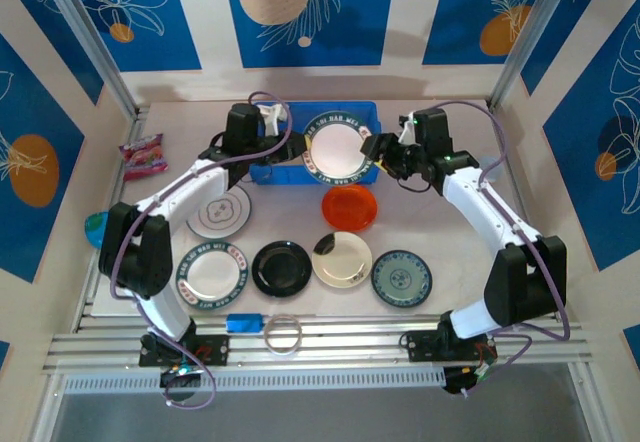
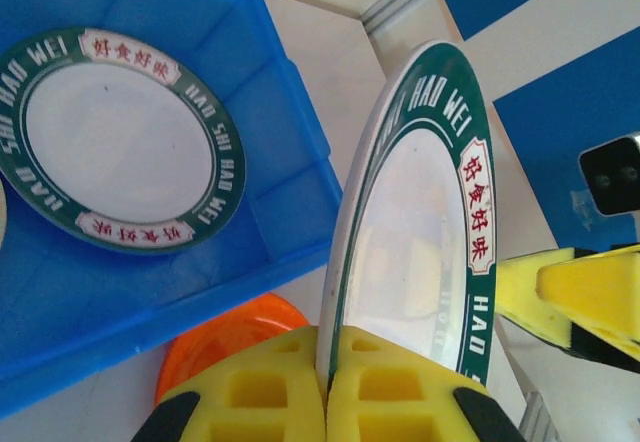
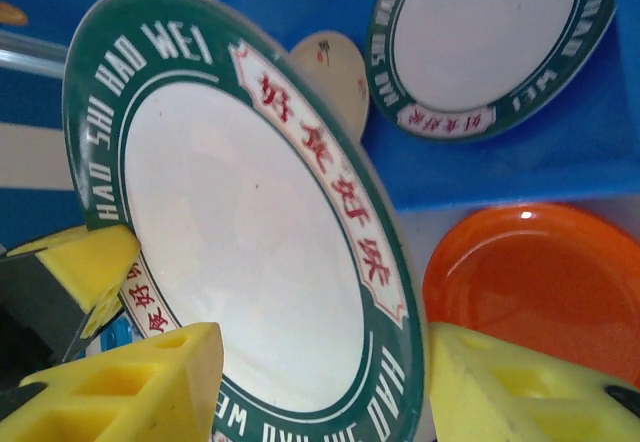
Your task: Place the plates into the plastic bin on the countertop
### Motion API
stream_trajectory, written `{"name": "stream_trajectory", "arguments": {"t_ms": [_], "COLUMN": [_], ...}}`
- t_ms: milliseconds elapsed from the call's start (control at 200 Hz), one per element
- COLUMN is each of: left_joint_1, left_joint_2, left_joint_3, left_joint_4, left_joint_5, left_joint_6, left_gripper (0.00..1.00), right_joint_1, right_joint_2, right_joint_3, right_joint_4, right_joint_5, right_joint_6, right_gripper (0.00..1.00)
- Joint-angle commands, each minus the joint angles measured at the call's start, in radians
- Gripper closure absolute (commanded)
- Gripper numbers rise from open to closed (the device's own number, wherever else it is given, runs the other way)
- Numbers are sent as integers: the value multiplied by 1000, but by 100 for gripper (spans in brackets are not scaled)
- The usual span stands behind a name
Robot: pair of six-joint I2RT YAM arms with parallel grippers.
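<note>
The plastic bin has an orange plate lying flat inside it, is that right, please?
Not quite: the plate lying flat inside the plastic bin is a green-rimmed white plate, as the left wrist view shows; the orange plate lies outside it on the countertop.

Pale beige tabletop (image 1: 420, 227): rect. bright blue plastic bin (image 1: 285, 175) is set at rear ctr. Round glossy orange plate (image 1: 349, 207) and white faint-patterned plate (image 1: 218, 212) are laid mid. Near row, L to R: green-rimmed white plate (image 1: 211, 272), black plate (image 1: 281, 267), cream plate (image 1: 341, 259), teal patterned plate (image 1: 401, 278). Pink foil packet (image 1: 143, 154) is seen rear L.
</note>
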Motion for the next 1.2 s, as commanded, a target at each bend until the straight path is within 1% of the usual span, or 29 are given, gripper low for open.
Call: {"name": "stream_trajectory", "arguments": {"t_ms": [0,130,225,440,605,775,965,1196], "left_joint_1": [22,45,56,61,64,64,65,64], "left_joint_2": [46,125,201,366,475,537,599,669], "left_joint_3": [85,169,247,413,510,554,578,608], "left_joint_4": [-41,-60,-68,-94,-94,-99,-76,-16], "left_joint_5": [-44,-92,-93,-105,-106,-134,-139,-116], "left_joint_6": [26,-4,-30,-61,-98,-115,-137,-176], "left_gripper": [100,100,100,100,100,100,100,100], "right_joint_1": [-46,-104,-132,-164,-182,-195,-197,-200], "right_joint_2": [-50,-73,-83,-102,-102,-105,-100,-88], "right_joint_3": [24,8,-7,-46,-76,-94,-98,-126], "right_joint_4": [-21,-6,3,25,39,51,47,78], "right_joint_5": [33,16,-2,-20,-42,-54,-60,-70], "right_joint_6": [-9,6,16,33,42,48,43,54], "right_gripper": [43,44,44,45,45,46,46,47]}}
